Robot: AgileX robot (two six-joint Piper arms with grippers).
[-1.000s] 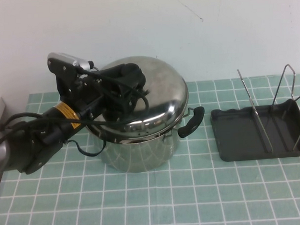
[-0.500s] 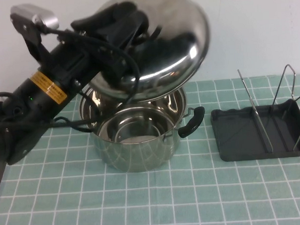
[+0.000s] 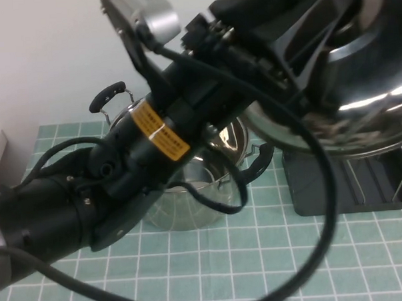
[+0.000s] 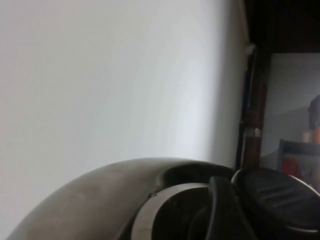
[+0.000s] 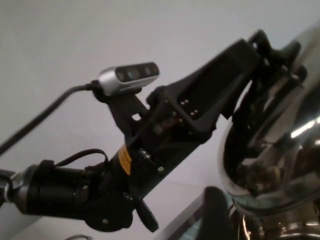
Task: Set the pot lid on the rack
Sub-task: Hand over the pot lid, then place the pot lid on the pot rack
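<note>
Your left hand (image 3: 315,19) is clamped on the black knob of the pot lid (image 3: 359,97), high above the desk (image 3: 213,270) at the upper right of the high view. The knob (image 4: 280,200) fills the corner of the left wrist view, with one finger (image 4: 220,210) pressed against it. The lid hangs tilted in the air — its shiny dome faces the camera, and its lower rim sits over the far part of the rack (image 3: 363,190), covering the far edge of the dark grey tray and the tops of the wire uprights. You cannot tell whether lid and rack touch.

The left arm (image 3: 148,159) stretches diagonally across the steel pot (image 3: 190,204), which stands uncovered on the green checked cloth, one black handle (image 3: 108,96) showing behind the arm and another (image 3: 260,164) toward the rack.

Your right hand shows only as a blurred finger at the bottom of the right wrist view — whether it is open or closed cannot be told.
</note>
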